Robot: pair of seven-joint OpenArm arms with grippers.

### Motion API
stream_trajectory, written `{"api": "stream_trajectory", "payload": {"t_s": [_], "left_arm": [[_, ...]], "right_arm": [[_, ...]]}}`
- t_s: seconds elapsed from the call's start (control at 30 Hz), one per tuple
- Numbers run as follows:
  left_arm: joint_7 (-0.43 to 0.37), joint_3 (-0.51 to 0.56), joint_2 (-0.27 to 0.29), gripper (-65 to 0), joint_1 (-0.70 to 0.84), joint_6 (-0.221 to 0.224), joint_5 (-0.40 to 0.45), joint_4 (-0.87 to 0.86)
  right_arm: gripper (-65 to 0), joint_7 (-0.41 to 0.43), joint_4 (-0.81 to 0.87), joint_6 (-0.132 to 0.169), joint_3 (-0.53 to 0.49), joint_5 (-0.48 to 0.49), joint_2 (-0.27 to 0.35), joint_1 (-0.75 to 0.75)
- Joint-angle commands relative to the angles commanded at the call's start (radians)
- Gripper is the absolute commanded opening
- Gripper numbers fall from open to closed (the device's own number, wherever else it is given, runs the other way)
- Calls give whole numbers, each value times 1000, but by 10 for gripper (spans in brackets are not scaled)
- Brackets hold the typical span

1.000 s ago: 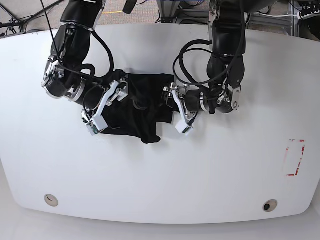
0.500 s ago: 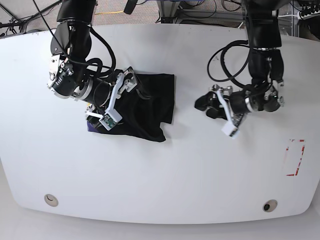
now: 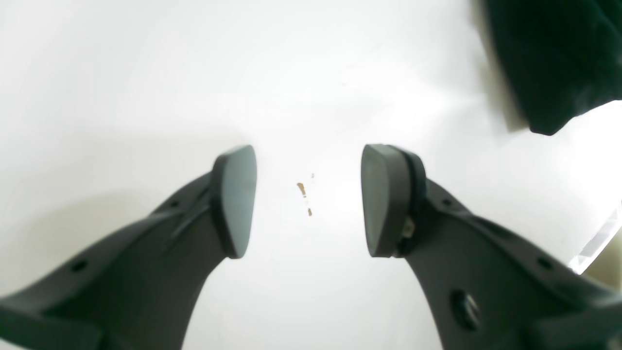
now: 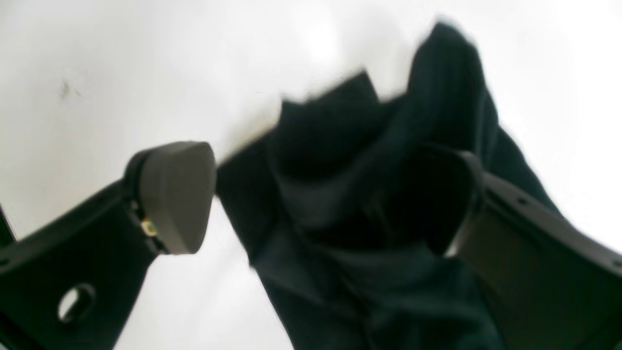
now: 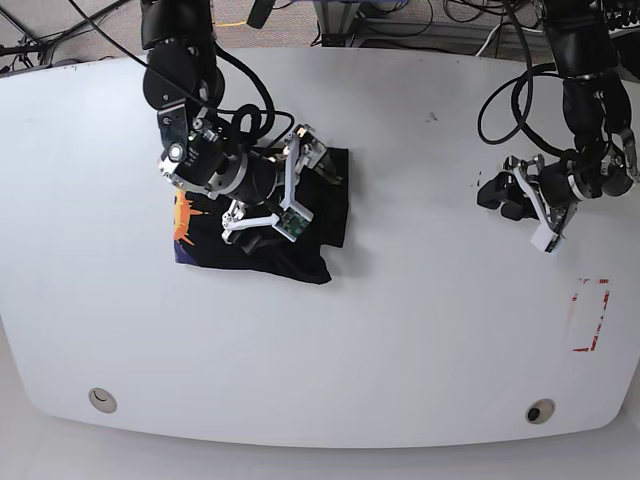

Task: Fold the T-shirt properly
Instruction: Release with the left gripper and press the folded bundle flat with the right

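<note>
The black T-shirt (image 5: 262, 218) lies in a compact folded bundle on the white table (image 5: 400, 330), left of centre. An orange and purple print (image 5: 184, 216) shows at its left edge. My right gripper (image 5: 322, 165) hovers open over the bundle's upper right corner. In the right wrist view, rumpled T-shirt cloth (image 4: 359, 146) lies under the wide-open right gripper (image 4: 316, 194), and the picture is blurred. My left gripper (image 5: 496, 194) is far off to the right. The left wrist view has that left gripper (image 3: 308, 199) open above bare table, with a T-shirt corner (image 3: 549, 63) at the top right.
A red-outlined mark (image 5: 590, 315) sits near the table's right edge. Two round fittings (image 5: 100, 400) (image 5: 540, 411) are set near the front edge. Cables and frames run behind the table's back edge.
My left arm has drawn away from the T-shirt to the far right. My right gripper has shifted right across the bundle, uncovering the printed left edge.
</note>
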Motion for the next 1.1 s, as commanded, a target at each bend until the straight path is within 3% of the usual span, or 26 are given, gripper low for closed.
{"api": "stream_trajectory", "payload": {"t_s": [0.13,0.23,0.33,0.4,0.43,0.63,0.9,1.1], "left_arm": [[2,0,3,-325,3,0,-3,0],[2,0,5,-325,3,0,-3,0],[2,0,5,-325,3,0,-3,0],[2,0,5,-325,3,0,0,0],[2,0,5,-325,2,0,2,-2],[0,0,5,-325,2,0,2,-2],[-2,0,5,-325,2,0,3,-6],[0,0,5,-325,3,0,3,-6]], "right_arm": [[-84,87,-57,0,0,-77,-25,3],[-239,132,-114,0,0,-104,-37,11],[-506,164,-138,0,2,-146,-48,8],[-621,164,-137,0,2,-155,-48,5],[-650,164,-135,0,2,-158,-48,5],[-645,161,-14,0,2,-153,-46,-41],[-650,63,143,0,0,-149,-64,-87],[-650,57,144,0,0,-28,-69,-104]]}}
